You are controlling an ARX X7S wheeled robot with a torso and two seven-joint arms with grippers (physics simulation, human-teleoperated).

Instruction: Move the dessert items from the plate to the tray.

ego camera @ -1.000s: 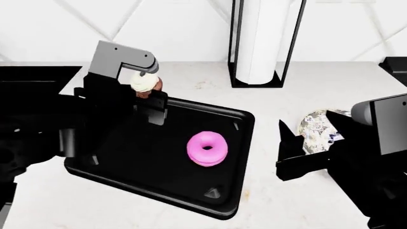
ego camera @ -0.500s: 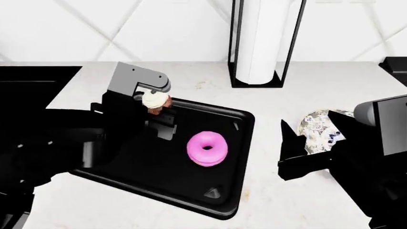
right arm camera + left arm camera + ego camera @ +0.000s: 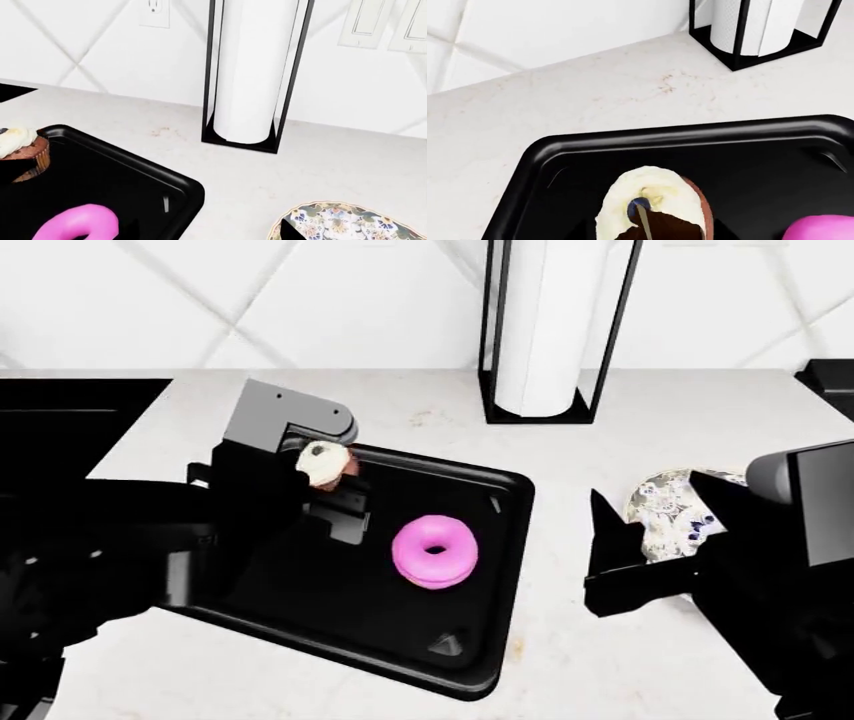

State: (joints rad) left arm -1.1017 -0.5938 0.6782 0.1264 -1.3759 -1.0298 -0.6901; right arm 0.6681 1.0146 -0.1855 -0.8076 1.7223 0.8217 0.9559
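The pink-glazed donut (image 3: 434,552) lies in the black tray (image 3: 497,502), right of its middle. My left gripper (image 3: 327,482) is shut on the cupcake (image 3: 324,463) and holds it tilted just above the tray's far left corner. In the left wrist view the cupcake (image 3: 654,205) fills the near field over the tray (image 3: 694,135), with the donut (image 3: 820,227) at the edge. My right gripper (image 3: 627,540) is open and empty, between the tray and the floral plate (image 3: 671,508). The right wrist view shows the plate (image 3: 347,222), donut (image 3: 77,225) and cupcake (image 3: 23,147).
A tall paper towel roll in a black holder (image 3: 545,330) stands behind the tray, against the wall. The black sink basin (image 3: 67,415) lies at the left. My right arm's body covers part of the plate and the counter's right side.
My left gripper has carried the cupcake to the right and down, from outside the tray's far left corner to just over it; the cupcake now tilts more. The right gripper has stayed put.
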